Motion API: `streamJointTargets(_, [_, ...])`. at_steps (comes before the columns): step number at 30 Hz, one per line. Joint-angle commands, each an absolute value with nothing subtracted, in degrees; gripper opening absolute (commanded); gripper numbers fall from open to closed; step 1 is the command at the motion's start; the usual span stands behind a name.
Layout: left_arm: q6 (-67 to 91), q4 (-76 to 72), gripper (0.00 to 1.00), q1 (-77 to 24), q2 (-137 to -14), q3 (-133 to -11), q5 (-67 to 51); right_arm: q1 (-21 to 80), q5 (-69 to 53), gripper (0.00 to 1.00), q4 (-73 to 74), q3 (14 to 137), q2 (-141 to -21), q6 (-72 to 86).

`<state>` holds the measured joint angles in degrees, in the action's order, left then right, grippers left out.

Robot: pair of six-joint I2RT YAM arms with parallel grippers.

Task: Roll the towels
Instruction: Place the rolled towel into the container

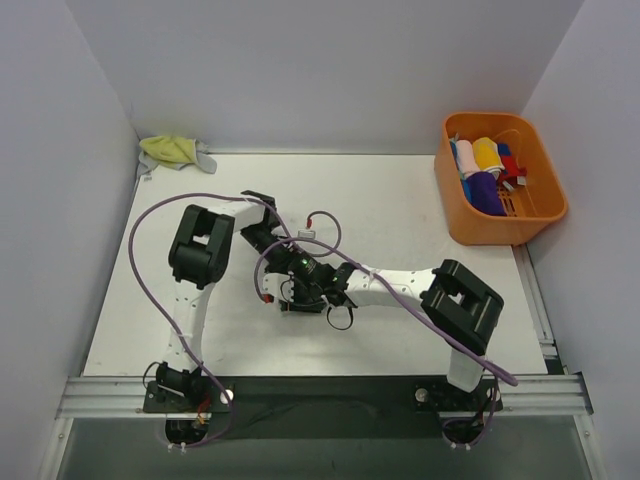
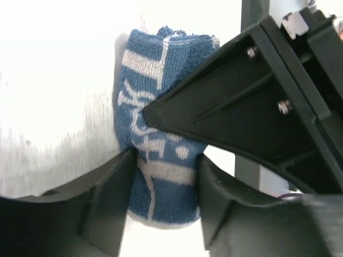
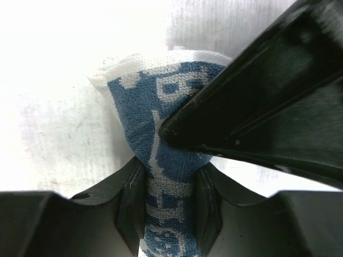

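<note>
The blue-and-white patterned towel (image 2: 161, 155) is rolled into a thick bundle at mid-table, hidden under the arms in the top view. My left gripper (image 2: 163, 187) is opening around one end of it. My right gripper (image 3: 169, 198) is shut on the other end, where the towel (image 3: 161, 118) shows its white hem. Both grippers meet at the table's middle, left (image 1: 268, 240) and right (image 1: 300, 290). The pale yellow-green towel (image 1: 172, 151) with a grey edge lies crumpled in the far left corner, away from both grippers.
An orange plastic basket (image 1: 530, 215) holding several rolled cloths stands at the far right. White walls close the table on the left, back and right. A purple cable (image 1: 140, 240) loops over the left arm.
</note>
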<state>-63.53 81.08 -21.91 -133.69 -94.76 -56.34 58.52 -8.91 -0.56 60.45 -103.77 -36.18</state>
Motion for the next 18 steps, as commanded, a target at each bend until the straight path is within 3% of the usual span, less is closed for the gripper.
streamJointTargets(1, [-63.55, 79.37, 0.61, -18.55, -133.95, -94.3, -51.59, 59.06, -17.66, 0.0, 15.38, 56.69, -106.27, -32.0])
streamJointTargets(8, [-58.19, 77.09, 0.8, -11.52, -130.61, -97.56, -52.74, 57.75, -20.3, 0.0, 17.31, 56.86, -103.1, -24.88])
streamJointTargets(9, [-57.49, 76.47, 0.89, -10.82, -128.6, -97.65, -52.73, 57.4, -20.39, 0.0, 17.49, 56.95, -102.31, -24.18])
streamJointTargets(18, [-41.86, 60.14, 0.97, -4.13, -108.06, -91.06, -43.26, 49.58, -23.2, 0.0, 18.63, 57.39, -93.98, -18.9])
